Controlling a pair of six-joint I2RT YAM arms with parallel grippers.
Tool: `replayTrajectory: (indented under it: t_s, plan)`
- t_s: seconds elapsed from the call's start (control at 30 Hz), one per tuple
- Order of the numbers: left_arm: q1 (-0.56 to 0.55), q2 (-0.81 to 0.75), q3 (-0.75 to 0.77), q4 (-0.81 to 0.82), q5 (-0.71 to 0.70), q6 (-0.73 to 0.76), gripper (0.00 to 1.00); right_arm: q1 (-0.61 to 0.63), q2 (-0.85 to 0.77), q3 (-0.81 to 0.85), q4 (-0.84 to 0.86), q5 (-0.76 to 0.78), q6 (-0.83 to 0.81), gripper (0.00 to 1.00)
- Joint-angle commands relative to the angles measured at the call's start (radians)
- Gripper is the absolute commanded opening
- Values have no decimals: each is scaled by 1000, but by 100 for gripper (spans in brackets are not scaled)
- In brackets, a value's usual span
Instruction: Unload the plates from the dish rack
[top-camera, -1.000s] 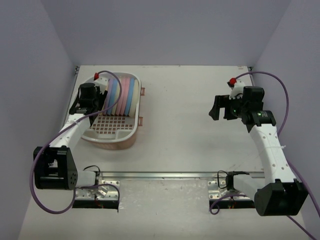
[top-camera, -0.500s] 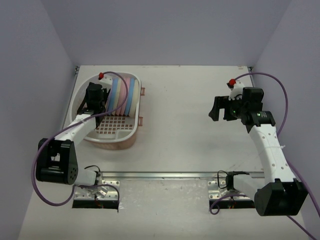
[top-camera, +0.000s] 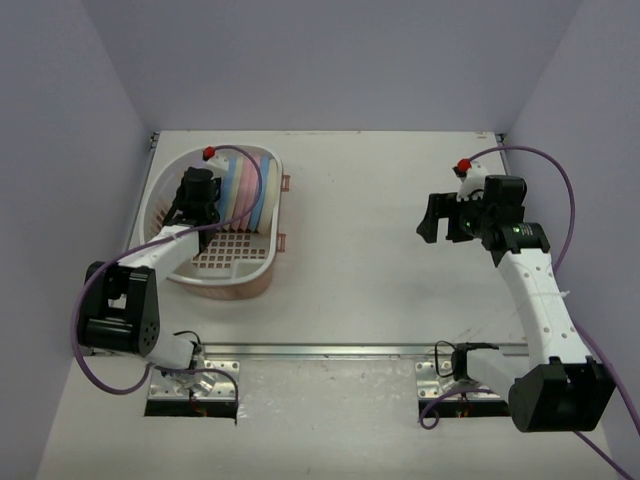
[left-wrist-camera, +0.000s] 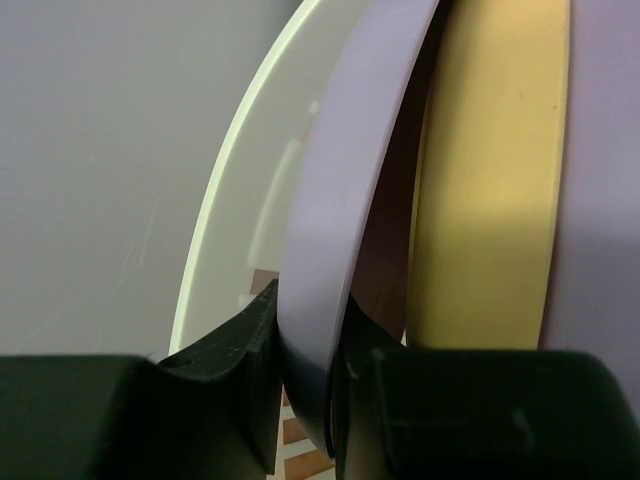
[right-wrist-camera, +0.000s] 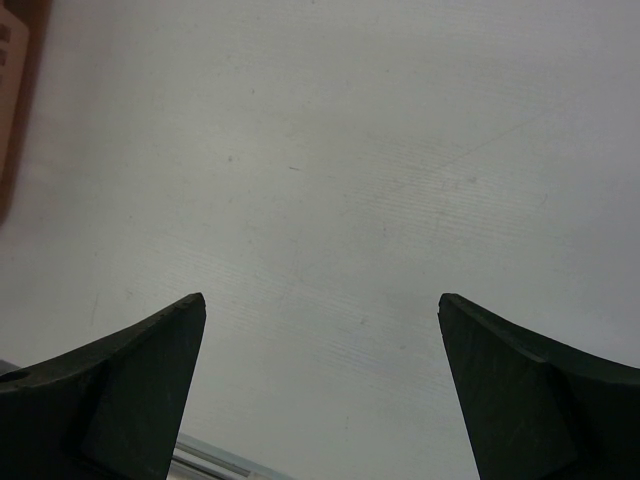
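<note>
Grasp step in hand. Right gripper hung spread wide over the table near its right edge, holding nothing. Dish rack sat at the far-left corner. Left gripper was inside it, clamped narrow on the lavender plate rim. The rack's cream wall stood on 1 side and yellow plate on the other, both plates on edge. Other plates stood beyond the yellow one. Next probably: a straight lift clear of its yellow neighbour, then out onto the table.

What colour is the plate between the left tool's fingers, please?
The plate is lavender, best seen in the left wrist view.
</note>
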Motion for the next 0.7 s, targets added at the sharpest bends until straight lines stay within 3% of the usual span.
replayTrajectory:
  t_s: [0.0,0.2,0.53,0.67]
  plan:
    - [-30,-64,56,41,-59,4,0,2,-16,3,32,-15,6,99]
    - [-64,-121,146,12,-129,58,0,2,-18,5,30,-24,12,99]
    - [-122,-174,180,171,-246,283,0,2,-17,20,26,-38,17,99]
    - [-122,-230,352,-33,-204,113,0,2,-22,41,22,-84,15,99]
